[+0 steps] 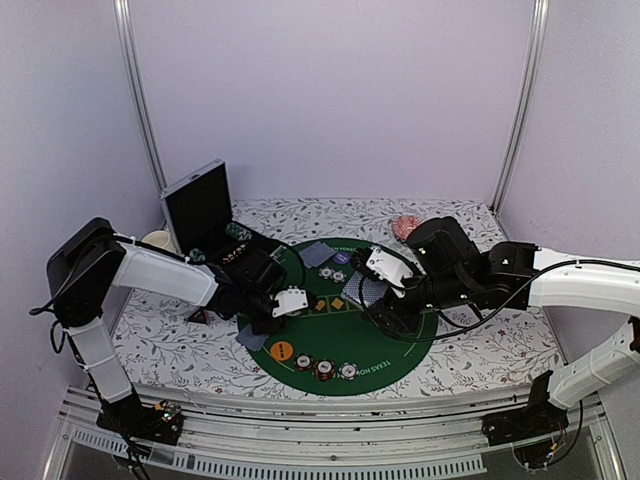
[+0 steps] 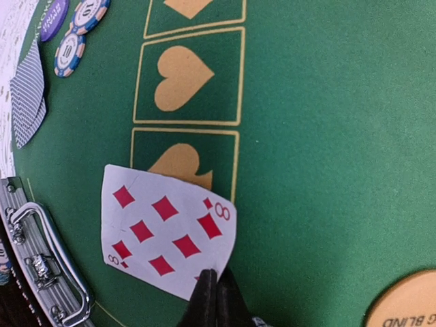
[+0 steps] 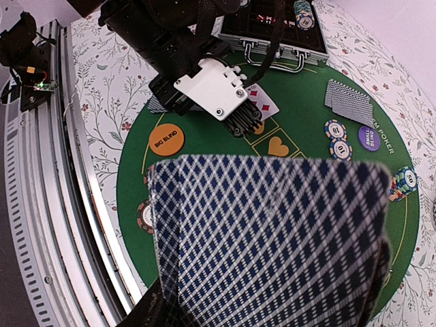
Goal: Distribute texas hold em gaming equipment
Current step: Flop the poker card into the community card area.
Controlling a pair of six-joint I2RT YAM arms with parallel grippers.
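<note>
My left gripper [image 2: 216,278] is shut on a corner of a face-up eight of diamonds [image 2: 163,228], which covers part of a gold-outlined box on the green mat [image 2: 327,136]. From above, that gripper [image 1: 283,305] sits at the mat's left side. My right gripper [image 3: 266,300] is shut on a deck of blue-grey-backed cards [image 3: 272,238], held above the mat's middle [image 1: 372,290]. An orange BIG BLIND disc [image 3: 166,139] lies near the front left. A purple disc [image 3: 370,137], striped chips [image 3: 335,129] and face-down cards [image 3: 349,102] lie at the far side.
An open metal case [image 1: 200,205] stands at the back left, its rim [image 2: 41,266] close to the held card. A pink dish [image 1: 405,226] sits at the back right and a white mug [image 1: 157,240] beside the case. More chips [image 1: 325,369] line the mat's front edge.
</note>
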